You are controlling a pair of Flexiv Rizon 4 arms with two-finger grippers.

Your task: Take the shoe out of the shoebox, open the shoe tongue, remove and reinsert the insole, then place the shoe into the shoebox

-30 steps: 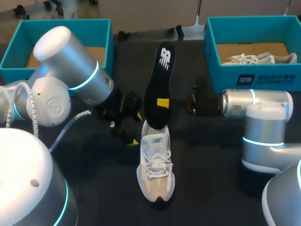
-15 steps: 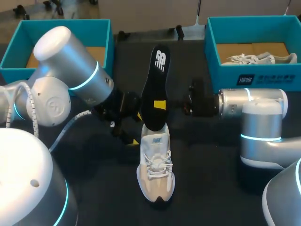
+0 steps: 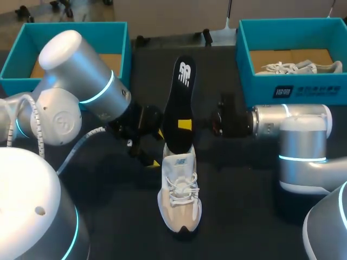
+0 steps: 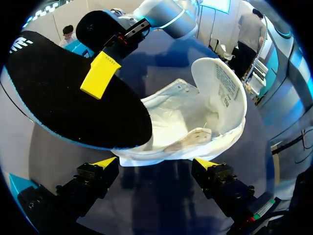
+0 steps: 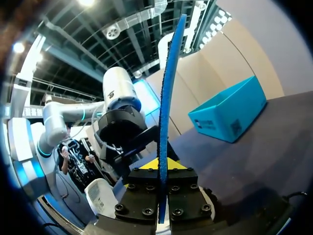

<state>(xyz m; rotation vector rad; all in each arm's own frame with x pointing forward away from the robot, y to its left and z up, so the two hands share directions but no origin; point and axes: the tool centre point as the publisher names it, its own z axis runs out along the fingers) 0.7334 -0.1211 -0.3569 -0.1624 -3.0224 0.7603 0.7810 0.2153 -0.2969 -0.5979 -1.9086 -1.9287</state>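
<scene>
Black insole [image 3: 180,103] is clamped between the two fingers of the right gripper [image 5: 159,165], which close on it from both flat sides near its lower half. It stands almost upright, leaning toward the far edge of the table [image 3: 244,216], and its lower end sits at the heel opening of the shoe [image 3: 180,197].

The shoe lies in the middle of the table with the toe toward the near edge, so it is already out of its box. In the left wrist view the tongue [image 4: 220,88] is folded up and forward and the inside of the shoe is open. I judge these two steps as done. The insole is mostly outside the shoe. Whether it is coming out or going back in, I cannot tell from this moment alone. What is left in any case: to seat the insole flat inside, then to put the shoe into a shoebox.

The left gripper [image 4: 156,165] waits with its fingers spread wide and holds nothing; the heel of the shoe is just ahead of it, between the two tips, apparently not touched.

One teal shoebox [image 3: 13,59] stands at the far left corner. A second teal box [image 3: 295,92] at the far right corner contains another shoe [image 3: 301,67].
</scene>
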